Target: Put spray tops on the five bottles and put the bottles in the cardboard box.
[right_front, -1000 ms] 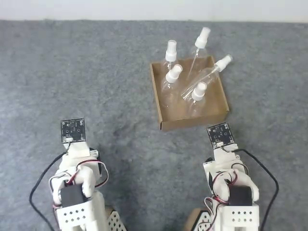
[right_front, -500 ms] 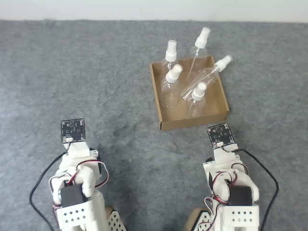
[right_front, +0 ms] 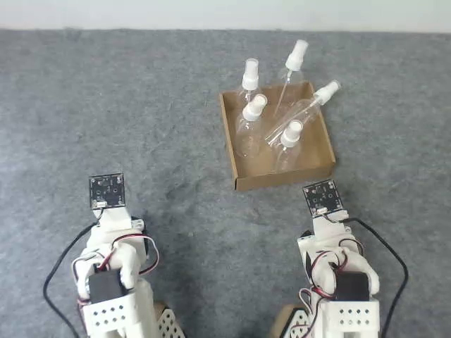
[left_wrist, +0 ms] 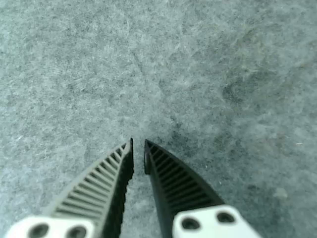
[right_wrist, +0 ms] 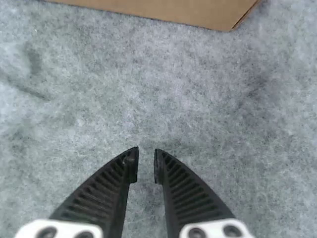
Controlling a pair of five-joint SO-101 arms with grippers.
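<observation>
Five clear plastic bottles with white spray tops all sit in the shallow brown cardboard box, two necks leaning over its far rim. Left gripper and right gripper are clenched on nothing, low over the grey felt table. Arms are folded near the base, likely because the task is done.

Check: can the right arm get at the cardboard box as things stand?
Probably yes: only bare grey carpet lies between the right end effector and the near wall of the cardboard box.
</observation>
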